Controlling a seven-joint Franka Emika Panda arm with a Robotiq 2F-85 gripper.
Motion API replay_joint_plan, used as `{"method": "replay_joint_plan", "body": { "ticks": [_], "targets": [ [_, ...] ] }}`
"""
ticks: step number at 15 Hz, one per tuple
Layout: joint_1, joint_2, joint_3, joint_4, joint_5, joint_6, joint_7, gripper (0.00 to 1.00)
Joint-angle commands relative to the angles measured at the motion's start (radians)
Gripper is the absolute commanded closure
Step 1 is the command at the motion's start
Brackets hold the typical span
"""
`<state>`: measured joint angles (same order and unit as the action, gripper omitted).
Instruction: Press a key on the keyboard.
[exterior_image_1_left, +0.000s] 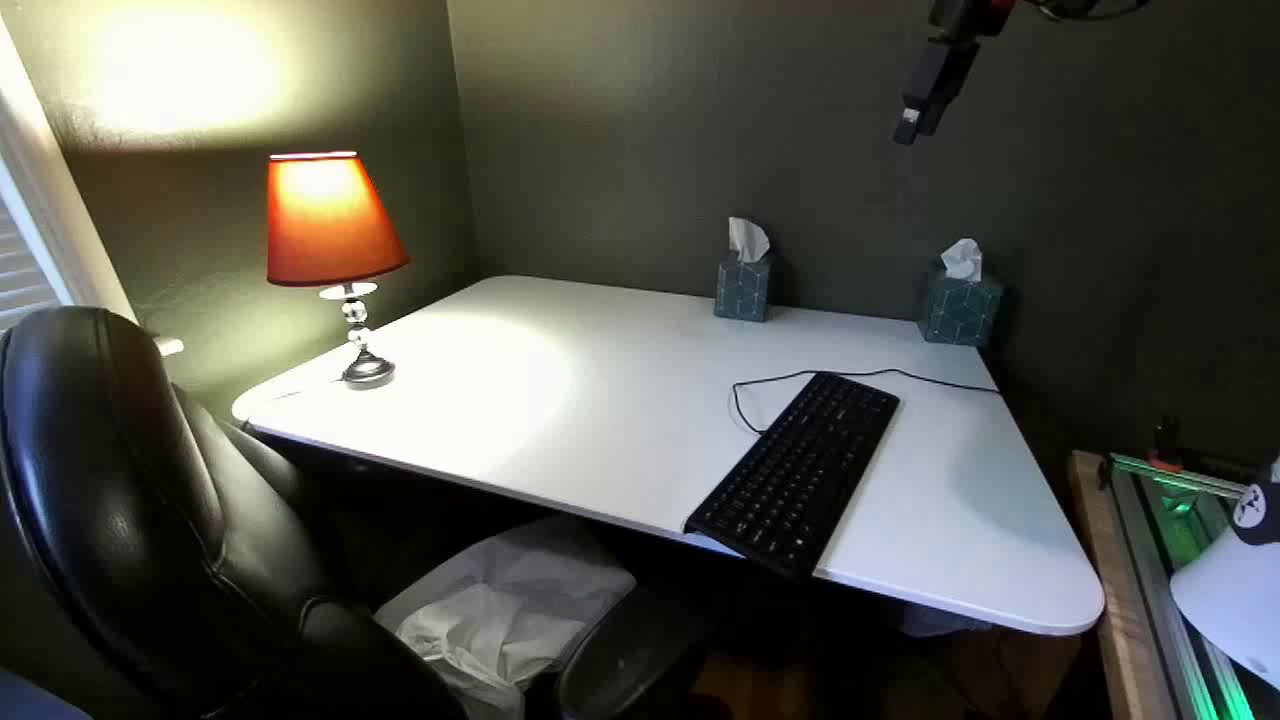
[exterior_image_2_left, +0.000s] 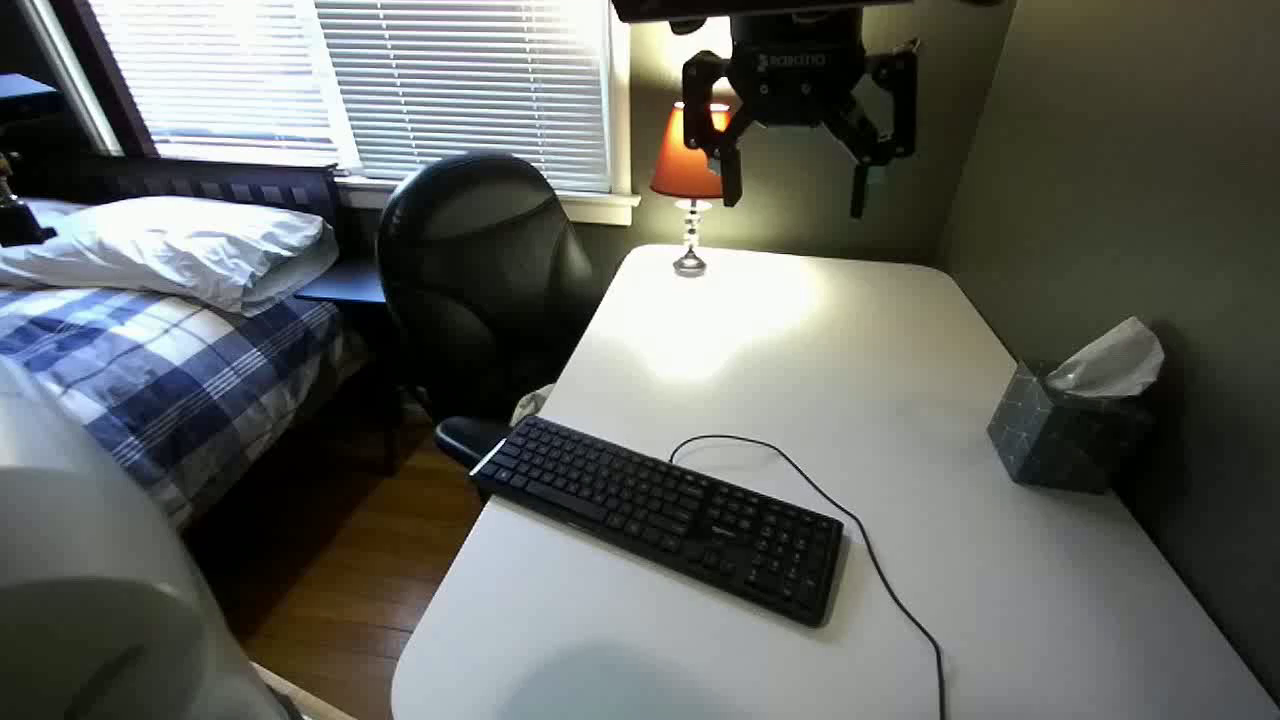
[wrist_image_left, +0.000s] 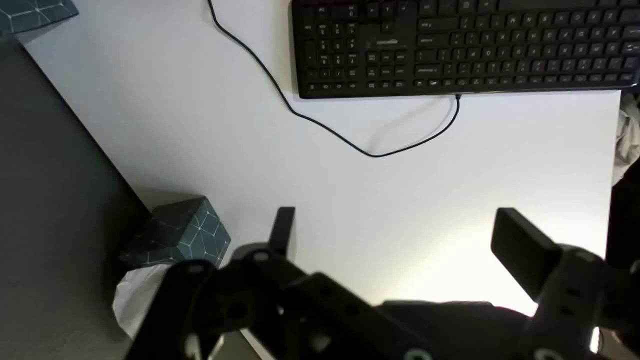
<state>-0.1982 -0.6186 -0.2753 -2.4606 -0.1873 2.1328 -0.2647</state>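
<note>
The black keyboard (exterior_image_1_left: 803, 470) lies flat on the white desk, with one short end jutting past the desk's edge. It also shows in an exterior view (exterior_image_2_left: 660, 505) and across the top of the wrist view (wrist_image_left: 465, 50), where its lower rows of keys are cut off. Its thin black cable (wrist_image_left: 330, 131) runs loosely over the desk. My gripper (exterior_image_2_left: 795, 198) hangs high above the desk, well apart from the keyboard. Its two fingers are spread wide with nothing between them, as the wrist view (wrist_image_left: 394, 215) shows. In an exterior view the gripper (exterior_image_1_left: 908, 125) appears edge-on.
Two tissue boxes (exterior_image_1_left: 742, 290) (exterior_image_1_left: 962, 308) stand along the wall side of the white desk (exterior_image_1_left: 620, 350). A lit orange lamp (exterior_image_1_left: 330, 220) stands at the desk's far end. A black chair (exterior_image_2_left: 480, 270) is beside the desk. A bed (exterior_image_2_left: 170, 350) is beyond it.
</note>
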Motion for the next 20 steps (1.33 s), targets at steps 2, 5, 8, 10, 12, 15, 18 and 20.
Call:
{"method": "replay_joint_plan", "body": {
  "ticks": [2, 5, 8, 10, 12, 15, 18, 20],
  "targets": [
    [-0.004, 0.001, 0.004, 0.003, 0.003, -0.003, -0.003, 0.0],
    [-0.002, 0.027, 0.003, 0.001, 0.001, -0.009, -0.003, 0.0],
    [0.014, 0.075, 0.002, -0.031, 0.012, -0.022, -0.018, 0.0],
    [0.02, 0.118, 0.002, -0.051, 0.02, -0.018, -0.023, 0.0],
    [0.024, 0.163, 0.005, -0.069, 0.025, -0.013, -0.024, 0.0],
    [0.038, 0.238, 0.0, -0.08, 0.046, -0.016, -0.05, 0.0],
    [0.04, 0.317, 0.004, -0.087, 0.063, 0.001, -0.059, 0.0],
    [0.042, 0.368, 0.005, -0.087, 0.076, 0.019, -0.077, 0.0]
  ]
}}
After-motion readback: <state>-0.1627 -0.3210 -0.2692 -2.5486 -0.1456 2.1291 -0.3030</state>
